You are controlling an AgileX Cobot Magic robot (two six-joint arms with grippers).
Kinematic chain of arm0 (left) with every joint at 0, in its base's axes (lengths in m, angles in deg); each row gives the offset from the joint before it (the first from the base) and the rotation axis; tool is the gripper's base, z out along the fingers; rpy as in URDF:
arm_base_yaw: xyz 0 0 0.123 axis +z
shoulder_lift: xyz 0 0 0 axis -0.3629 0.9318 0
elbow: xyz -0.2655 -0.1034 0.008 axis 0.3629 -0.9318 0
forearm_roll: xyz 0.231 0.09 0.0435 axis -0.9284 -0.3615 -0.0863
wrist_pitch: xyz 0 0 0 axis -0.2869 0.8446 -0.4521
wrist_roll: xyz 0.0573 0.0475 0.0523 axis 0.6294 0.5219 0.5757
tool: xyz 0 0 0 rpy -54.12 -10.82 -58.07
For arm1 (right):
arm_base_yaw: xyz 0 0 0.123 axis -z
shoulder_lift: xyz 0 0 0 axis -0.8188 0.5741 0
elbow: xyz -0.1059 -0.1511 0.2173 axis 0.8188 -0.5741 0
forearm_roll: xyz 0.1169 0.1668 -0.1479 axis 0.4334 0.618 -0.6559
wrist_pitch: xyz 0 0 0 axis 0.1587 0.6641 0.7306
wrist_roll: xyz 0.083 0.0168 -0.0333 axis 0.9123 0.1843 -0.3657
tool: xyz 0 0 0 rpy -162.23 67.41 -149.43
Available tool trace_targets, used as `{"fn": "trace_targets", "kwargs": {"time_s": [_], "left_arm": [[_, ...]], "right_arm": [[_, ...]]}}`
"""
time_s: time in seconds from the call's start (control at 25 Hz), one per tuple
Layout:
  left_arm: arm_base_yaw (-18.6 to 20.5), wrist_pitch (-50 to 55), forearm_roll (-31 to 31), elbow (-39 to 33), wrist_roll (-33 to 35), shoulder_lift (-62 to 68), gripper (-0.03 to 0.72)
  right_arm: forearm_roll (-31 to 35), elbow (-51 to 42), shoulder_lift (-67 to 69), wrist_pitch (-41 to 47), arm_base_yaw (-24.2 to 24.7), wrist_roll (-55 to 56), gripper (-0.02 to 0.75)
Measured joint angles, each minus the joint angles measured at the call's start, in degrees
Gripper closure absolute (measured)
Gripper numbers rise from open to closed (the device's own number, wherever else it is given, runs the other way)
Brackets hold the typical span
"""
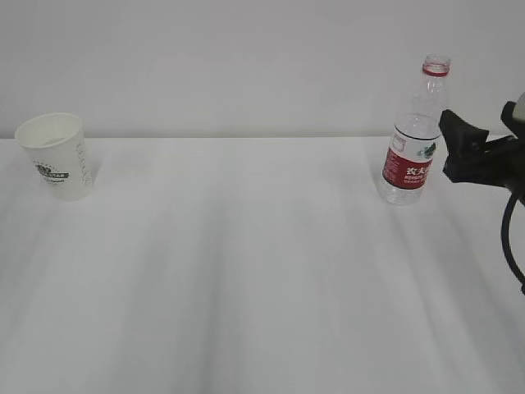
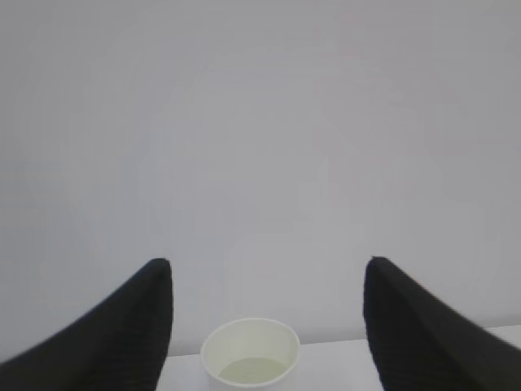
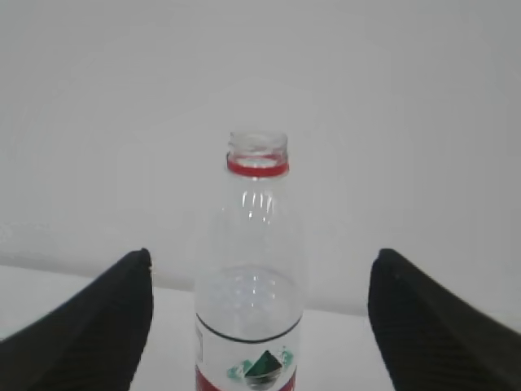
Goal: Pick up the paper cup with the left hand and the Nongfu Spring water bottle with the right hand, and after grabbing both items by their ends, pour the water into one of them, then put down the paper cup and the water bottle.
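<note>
Both grippers spread wide, nothing held.
Right gripper sits just right of the red-labelled Nongfu Spring water bottle; the paper cup stands ahead between the left gripper fingers, dark logo unreadable.

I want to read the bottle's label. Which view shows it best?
The exterior view: the whole bottle stands there with its red label facing the camera. The right wrist view shows only the bottle's upper part and the top of the label. The left wrist view shows no bottle.
</note>
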Motion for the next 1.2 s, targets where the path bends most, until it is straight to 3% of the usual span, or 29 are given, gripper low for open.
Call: {"fn": "trace_targets", "kwargs": {"time_s": [0.56, 1.2], "left_arm": [[0.00, 13.71, 0.47, 0.52, 0.00, -14.55, 0.156], [0.00, 25.43, 0.60, 11.55, 0.00, -14.89, 0.160]], "right_arm": [[-0.02, -0.26, -13.06, 9.84, 0.00, -3.20, 0.140], [-0.10, -0.43, -27.63, 24.47, 0.00, -6.21, 0.143]]}}
